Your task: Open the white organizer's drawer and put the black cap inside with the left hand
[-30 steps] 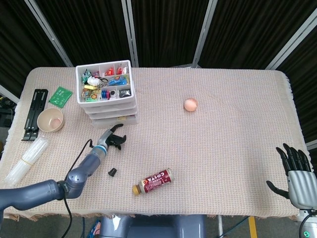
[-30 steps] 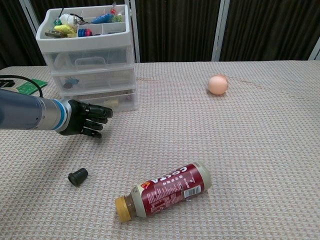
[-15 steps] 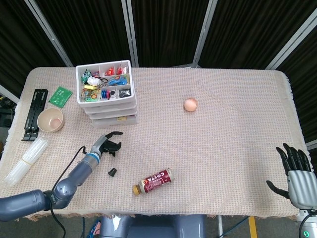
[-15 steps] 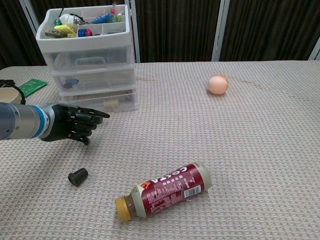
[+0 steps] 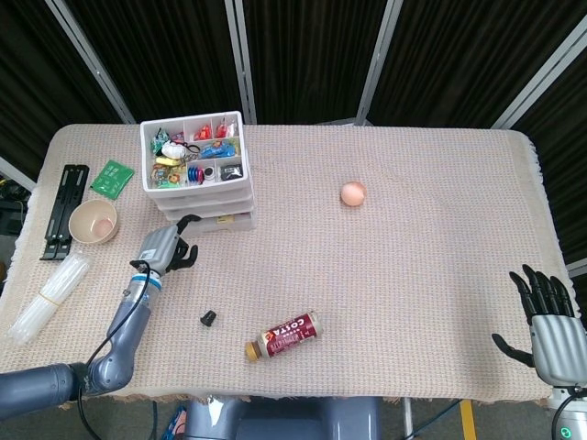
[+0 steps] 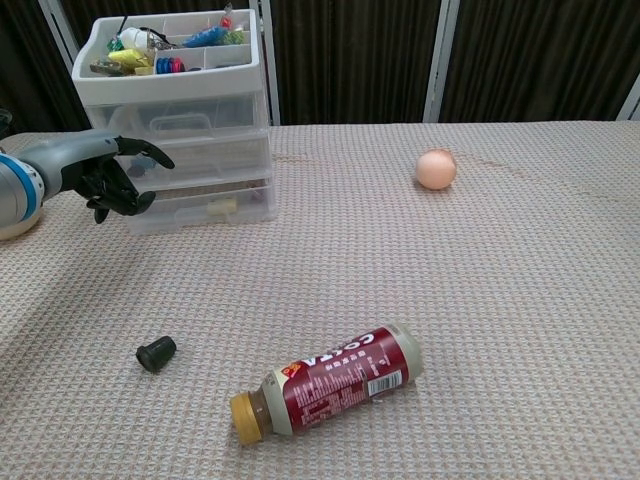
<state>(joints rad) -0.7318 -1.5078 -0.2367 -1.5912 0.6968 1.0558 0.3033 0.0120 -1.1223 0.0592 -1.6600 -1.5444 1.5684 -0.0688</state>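
Observation:
The white organizer (image 5: 195,174) (image 6: 180,120) stands at the table's back left, its bottom drawer partly open and its top tray full of small items. My left hand (image 5: 165,247) (image 6: 105,175) hovers just left of the lower drawers' fronts, fingers loosely bent, one reaching toward the drawers, holding nothing. The black cap (image 5: 208,318) (image 6: 156,354) lies on the cloth near the front edge, well apart from that hand. My right hand (image 5: 550,321) hangs past the table's front right corner, fingers spread and empty.
A red Costa bottle (image 5: 286,335) (image 6: 325,383) lies on its side right of the cap. A peach ball (image 5: 353,193) (image 6: 436,169) sits mid-table. A bowl (image 5: 94,221), green card (image 5: 112,178), black rail (image 5: 64,211) and plastic tubes (image 5: 50,293) line the left edge.
My left hand has drawn back from in front of the bottom drawer, going left and up beside the organizer's lower drawers. The cap, bottle and right hand have stayed put.

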